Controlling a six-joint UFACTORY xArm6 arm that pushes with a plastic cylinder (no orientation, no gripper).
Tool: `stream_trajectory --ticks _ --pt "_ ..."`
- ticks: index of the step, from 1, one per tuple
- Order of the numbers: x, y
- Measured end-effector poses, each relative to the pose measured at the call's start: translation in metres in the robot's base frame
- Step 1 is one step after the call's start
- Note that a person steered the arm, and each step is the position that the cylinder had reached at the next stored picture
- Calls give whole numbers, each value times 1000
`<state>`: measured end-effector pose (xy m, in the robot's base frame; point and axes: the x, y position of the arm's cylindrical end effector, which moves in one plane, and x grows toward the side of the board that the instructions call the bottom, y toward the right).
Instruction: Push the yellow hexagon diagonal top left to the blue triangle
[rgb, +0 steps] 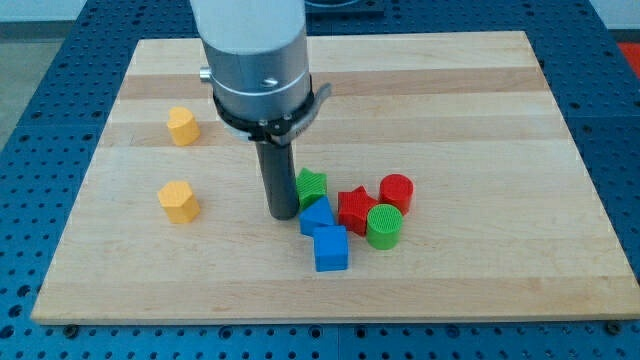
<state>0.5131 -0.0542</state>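
Two yellow blocks lie at the view's left. The lower one looks like the yellow hexagon. The upper one looks like a heart. The blue triangle (317, 216) lies near the board's middle, in a cluster of blocks. My tip (283, 215) rests on the board just left of the blue triangle, close to it or touching it, and just left of the green block (311, 186). The tip is far to the right of both yellow blocks.
A blue cube (331, 248) sits just below the triangle. A red star (355, 210), a green cylinder (384, 225) and a red cylinder (397, 191) crowd its right side. The wooden board (450, 90) lies on a blue perforated surface.
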Motion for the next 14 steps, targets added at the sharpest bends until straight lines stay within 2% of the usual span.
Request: stream_trajectory --ticks 1,3,5,6,7,8,9,10,12,14 --pt "10 -1" --pt "7 -86" --pt "4 -129" --pt "18 -129" --pt "49 -131" --pt "54 -161" --pt "24 -195" --pt "-6 -206" --pt "-14 -193" --pt "-21 -151"
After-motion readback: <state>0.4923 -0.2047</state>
